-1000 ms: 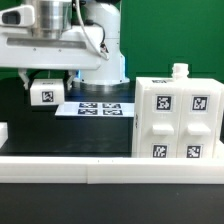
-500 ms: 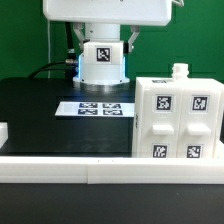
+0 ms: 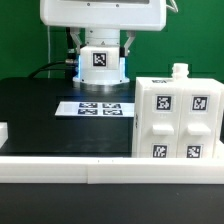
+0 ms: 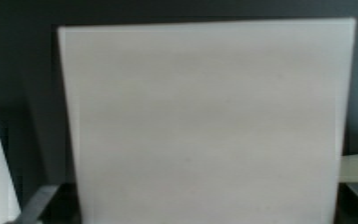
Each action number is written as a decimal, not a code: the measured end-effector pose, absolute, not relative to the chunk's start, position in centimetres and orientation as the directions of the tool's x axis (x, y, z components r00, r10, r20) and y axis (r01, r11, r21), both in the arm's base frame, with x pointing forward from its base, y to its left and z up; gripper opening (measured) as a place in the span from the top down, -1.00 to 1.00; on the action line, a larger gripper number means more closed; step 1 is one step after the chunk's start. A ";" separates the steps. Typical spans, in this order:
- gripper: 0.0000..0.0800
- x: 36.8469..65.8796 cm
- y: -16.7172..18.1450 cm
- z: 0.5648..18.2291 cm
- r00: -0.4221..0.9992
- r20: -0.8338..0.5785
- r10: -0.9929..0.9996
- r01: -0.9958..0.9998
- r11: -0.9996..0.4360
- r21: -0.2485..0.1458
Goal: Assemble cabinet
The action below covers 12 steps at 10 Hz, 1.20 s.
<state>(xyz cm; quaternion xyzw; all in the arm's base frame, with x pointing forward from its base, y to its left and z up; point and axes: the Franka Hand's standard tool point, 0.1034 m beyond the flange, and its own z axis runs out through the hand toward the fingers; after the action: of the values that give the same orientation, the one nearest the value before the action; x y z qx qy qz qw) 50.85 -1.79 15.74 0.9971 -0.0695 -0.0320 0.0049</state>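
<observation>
Robot claw (image 3: pixel 102 52) closed on a small tagged white block (image 3: pixel 100 62), held high above the black bench (image 3: pixel 40 110) — the cabinet case (image 3: pixel 180 120) stands lower, toward the exterior view's right

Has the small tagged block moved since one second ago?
Yes. The small tagged block went up and toward the exterior view's right, now above the marker board.

The arm (image 3: pixel 100 12) ran off the exterior view's top edge, its fingers (image 3: pixel 128 42) visible at both sides of the tagged block (image 3: pixel 100 60). A white piece (image 3: pixel 3 131) sat cropped at that view's left. A blurred white surface (image 4: pixel 202 120) blocked the wrist view.
</observation>
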 end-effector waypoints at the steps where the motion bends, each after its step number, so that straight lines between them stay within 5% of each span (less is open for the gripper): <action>1: -0.42 51.7 -0.4 16.5 0.989 -0.057 -0.138 -0.138 -0.990 0.012; 7: -0.42 59.4 3.8 18.7 0.986 -0.029 -0.166 -0.165 -0.986 0.019; 12: -0.42 59.0 4.2 18.2 0.986 -0.038 -0.160 -0.160 -0.987 0.020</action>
<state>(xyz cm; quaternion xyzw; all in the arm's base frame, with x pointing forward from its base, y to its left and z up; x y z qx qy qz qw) 58.97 4.17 18.18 0.9965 -0.0803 -0.0196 0.0085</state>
